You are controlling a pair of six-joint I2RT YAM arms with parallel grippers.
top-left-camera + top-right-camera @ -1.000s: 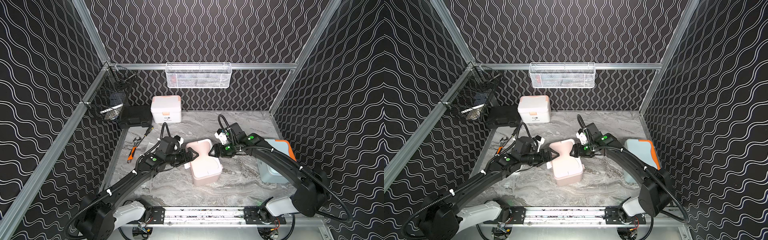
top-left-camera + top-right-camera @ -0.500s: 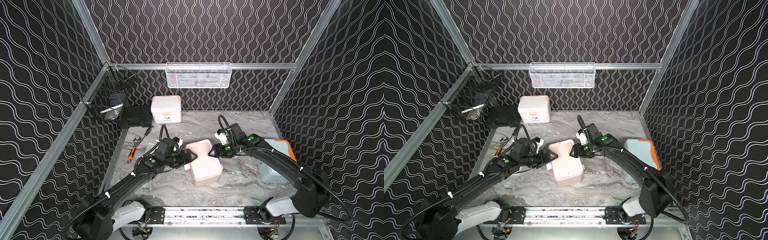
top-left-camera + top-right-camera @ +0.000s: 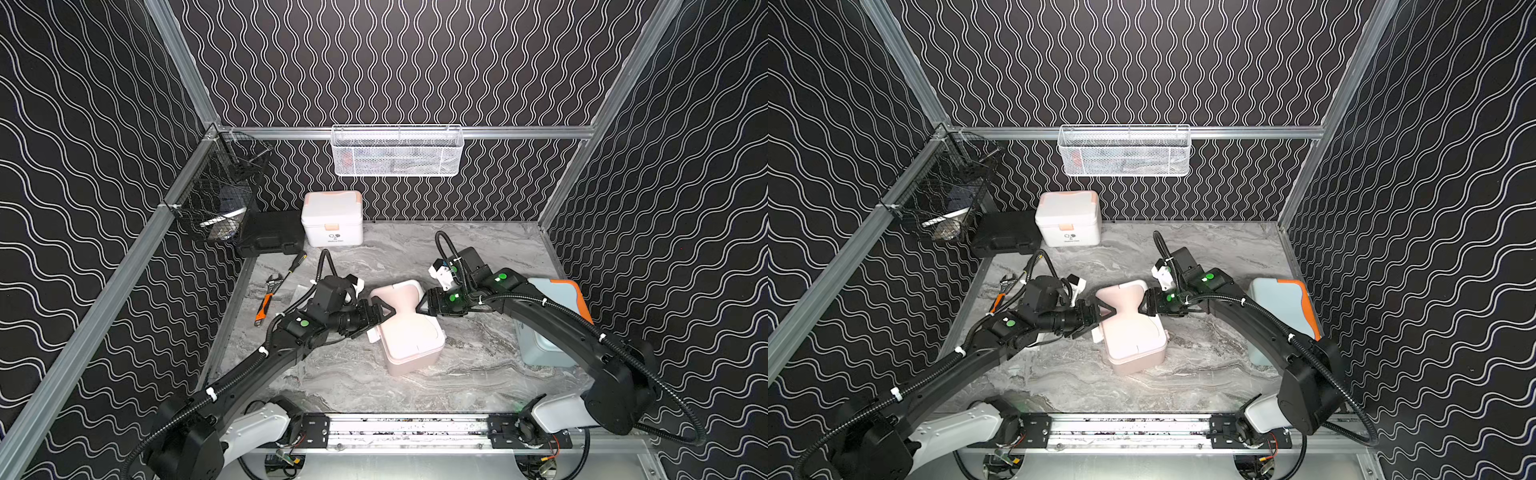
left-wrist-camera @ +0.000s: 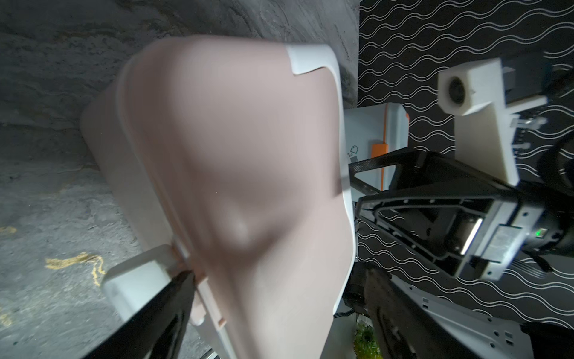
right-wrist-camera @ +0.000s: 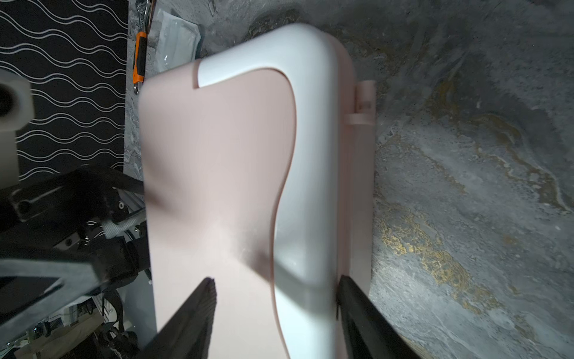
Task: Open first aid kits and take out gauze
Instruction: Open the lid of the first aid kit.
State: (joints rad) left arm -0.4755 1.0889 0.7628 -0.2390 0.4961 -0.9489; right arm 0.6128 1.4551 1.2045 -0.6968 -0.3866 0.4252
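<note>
Lids cover all three first aid kits, so their contents are hidden. The pink kit (image 3: 409, 345) sits in the middle of the tabletop (image 3: 395, 257); whether its lid is fully down I cannot tell. Its long axis runs from the front rail toward the back wall, slightly skewed. The lid top faces up, the white latch (image 4: 139, 279) faces the left arm and the hinge (image 5: 363, 102) faces the right arm.

The white kit (image 3: 332, 218) stands against the back wall, peach latch toward the front, just beside a closed black case (image 3: 272, 232). The blue kit (image 3: 540, 353) sits near the right wall, partly under the right arm, its orange latch facing the centre. One gauze packet (image 5: 177, 37) lies flat on the tabletop beside a wrench (image 3: 264, 305).

A white mesh basket (image 3: 397, 151) on the back rail and a black wire basket (image 3: 220, 195) on the left wall hold items too indistinct to name.

The left end effector (image 3: 384, 311) is spread wide over the pink kit's latch side, one finger (image 4: 164, 310) at the latch. The right end effector (image 3: 419, 307) is partly closed on the lid's hinge-side edge, white trim between its fingers (image 5: 195, 317).
</note>
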